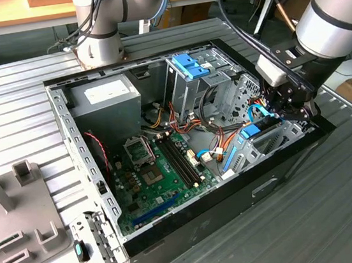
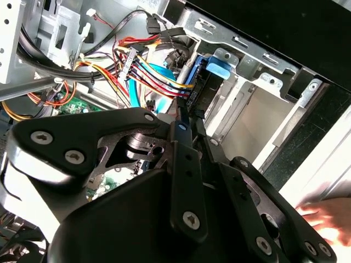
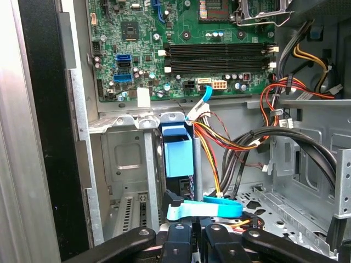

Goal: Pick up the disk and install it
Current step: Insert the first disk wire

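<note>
Standing on edge in the metal bay [image 3: 123, 164] at the corner of the open case [image 1: 66, 129], the disk [image 3: 178, 156] shows its light blue bracket in the first wrist view, wedged between the bay's grey walls with a bundle of red, yellow and orange wires [image 3: 219, 139] running just beside it. In the exterior view the disk [image 1: 260, 126] sits directly under the gripper [image 1: 286, 106], and its blue edge rises from the bay near the case's black front wall. In the second wrist view the disk [image 2: 221, 64] appears just beyond the black fingers [image 2: 184, 137], which lie pressed close together; whether they pinch the disk or merely push against it, I cannot tell. A flat blue cable [image 3: 205, 208] crosses right beside the disk's lower end, next to the gripper [image 3: 192, 241]. Farther from the disk, the green board [image 1: 158, 172] covers the case floor, a tall cage [image 1: 189, 82] with a blue latch stands behind the disk, and the grey power box [image 1: 104, 98] fills the far corner. A blurred hand [image 2: 323, 216] shows outside the case.
</note>
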`<state>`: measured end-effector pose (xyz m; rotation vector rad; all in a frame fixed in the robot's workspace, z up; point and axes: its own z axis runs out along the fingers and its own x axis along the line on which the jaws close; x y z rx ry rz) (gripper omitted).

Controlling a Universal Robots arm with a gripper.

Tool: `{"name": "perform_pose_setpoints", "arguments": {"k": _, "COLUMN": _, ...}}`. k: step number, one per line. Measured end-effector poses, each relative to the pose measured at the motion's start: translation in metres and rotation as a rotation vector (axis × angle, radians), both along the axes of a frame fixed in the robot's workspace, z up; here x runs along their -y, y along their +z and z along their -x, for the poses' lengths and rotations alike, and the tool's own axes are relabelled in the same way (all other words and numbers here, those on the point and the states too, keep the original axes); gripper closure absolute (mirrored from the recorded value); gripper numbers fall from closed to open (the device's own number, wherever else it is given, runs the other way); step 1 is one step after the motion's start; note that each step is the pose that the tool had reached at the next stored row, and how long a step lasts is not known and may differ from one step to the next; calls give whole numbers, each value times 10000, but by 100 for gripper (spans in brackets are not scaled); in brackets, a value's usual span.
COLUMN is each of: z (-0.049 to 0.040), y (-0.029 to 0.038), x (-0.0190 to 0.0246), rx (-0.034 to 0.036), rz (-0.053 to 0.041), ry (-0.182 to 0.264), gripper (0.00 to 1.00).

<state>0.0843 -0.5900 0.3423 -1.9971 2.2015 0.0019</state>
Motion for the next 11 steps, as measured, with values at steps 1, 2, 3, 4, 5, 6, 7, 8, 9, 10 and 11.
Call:
{"name": "perform_pose_setpoints", "arguments": {"k": 1, "z": 0, "y": 0, "x": 0, "rx": 0, "rz": 1, "ry": -1, "gripper": 84}}
{"name": "perform_pose_setpoints", "arguments": {"k": 2, "z": 0, "y": 0, "x": 0, "rx": 0, "rz": 0, "ry": 0, "gripper": 84}}
{"name": "perform_pose_setpoints", "arguments": {"k": 3, "z": -1, "y": -1, "x": 0, "rx": 0, "rz": 0, "ry": -1, "gripper": 84}}
{"name": "perform_pose_setpoints", "arguments": {"k": 4, "z": -3, "y": -5, "x": 0, "rx": 1, "rz": -9, "ry": 0, "gripper": 84}}
{"name": "perform_pose_setpoints", "arguments": {"k": 5, "z": -3, "y": -5, "x": 0, "rx": 0, "rz": -8, "ry": 0, "gripper": 84}}
{"name": "perform_pose_setpoints", "arguments": {"k": 6, "z": -3, "y": -5, "x": 0, "rx": 1, "rz": -7, "ry": -1, "gripper": 84}}
{"name": "perform_pose_setpoints", "arguments": {"k": 7, "z": -3, "y": -2, "x": 0, "rx": 0, "rz": -3, "ry": -1, "gripper": 84}}
{"name": "perform_pose_setpoints", "arguments": {"k": 8, "z": -4, "y": -3, "x": 0, "rx": 0, "rz": 2, "ry": 0, "gripper": 84}}
{"name": "perform_pose_setpoints", "arguments": {"k": 9, "z": -3, "y": -11, "x": 0, "rx": -1, "rz": 2, "ry": 0, "gripper": 84}}
{"name": "perform_pose_setpoints", "arguments": {"k": 10, "z": -3, "y": -15, "x": 0, "rx": -1, "rz": 2, "ry": 0, "gripper": 84}}
{"name": "perform_pose_setpoints", "arguments": {"k": 11, "z": -3, "y": -19, "x": 0, "rx": 0, "rz": 2, "ry": 0, "gripper": 84}}
